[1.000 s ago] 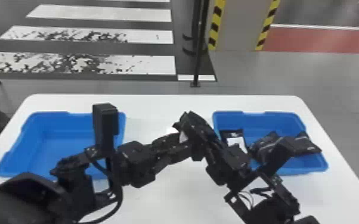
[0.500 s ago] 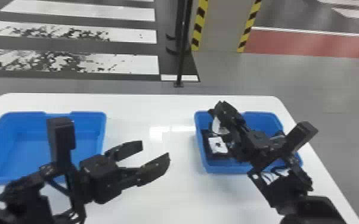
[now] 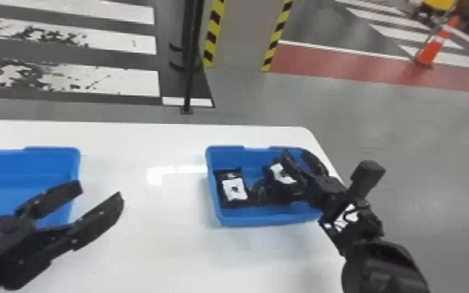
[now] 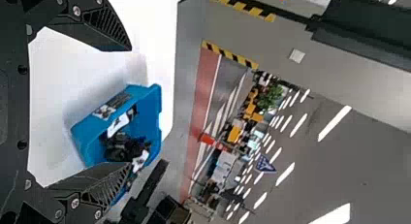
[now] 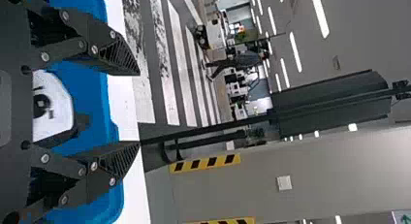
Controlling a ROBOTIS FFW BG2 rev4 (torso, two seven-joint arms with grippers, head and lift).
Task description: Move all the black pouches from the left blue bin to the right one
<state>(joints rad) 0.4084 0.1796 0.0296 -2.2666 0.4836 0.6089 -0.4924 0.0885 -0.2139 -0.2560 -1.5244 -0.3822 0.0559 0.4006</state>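
Note:
My left gripper (image 3: 101,187) stands open over the table beside the left blue bin (image 3: 0,167), whose visible part holds no pouch; in its wrist view the left gripper (image 4: 131,107) has nothing between its fingers. Over the right side of the right blue bin (image 3: 272,218) is my right gripper (image 3: 304,154), open. Inside that bin a black pouch with a white label (image 3: 234,189) lies at the left, and more black pouches (image 3: 282,175) lie under the right gripper. In the right wrist view a white-labelled pouch (image 5: 53,107) shows behind the open right gripper (image 5: 139,109), near its base.
The white table (image 3: 159,241) stretches between the two bins, with its right edge close by the right bin. Beyond it are a black pole (image 3: 191,58), a striped pillar (image 3: 245,35) and an orange cone (image 3: 432,48).
The view has swung right. My grippers were close together between the bins and have parted: the left drew back and opened, the right moved over the right bin, and a pouch lies at its left.

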